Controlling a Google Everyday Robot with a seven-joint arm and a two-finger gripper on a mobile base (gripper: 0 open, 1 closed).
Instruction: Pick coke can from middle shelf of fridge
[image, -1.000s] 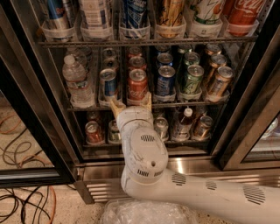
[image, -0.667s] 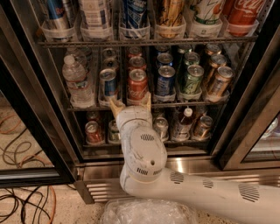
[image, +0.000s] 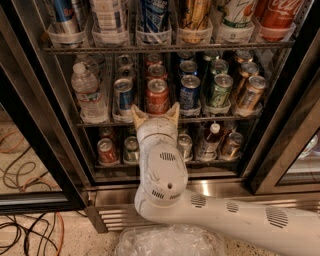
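The arm (image: 165, 175) reaches up from below, and the gripper (image: 155, 115) sits at the front edge of the middle shelf (image: 100, 123). It is released: the two fingers (image: 138, 115) are spread wide with nothing between them.

Just beyond the fingertips, centred in the gap, stands the coke can (image: 157, 98). It is upright at the front of its lane on that shelf. The fingertips show at about the level of the can's foot, and I cannot tell whether they touch it yet.

As I judge it, the step in hand is the final advance and closing:
- Go straight in along the lane so that the can stays centred between the fingers.
- Lift slightly so the pads meet the can's wall above the tray lip rather than at the rim.
- Close only when the fingers are well past the can's front curve. A grip on the front curve alone would likely squeeze it backward into the red can (image: 156, 73) behind.

Clearance to each side is small:
- Just left of the left finger is a silver-blue can (image: 123, 96).
- Just right of the right finger is a blue can (image: 189, 92).
- A sideways drift would knock either one.

Farther left stands a water bottle (image: 88, 95), well clear. Withdraw low and straight, under the rack above in the fridge (image: 280, 150).
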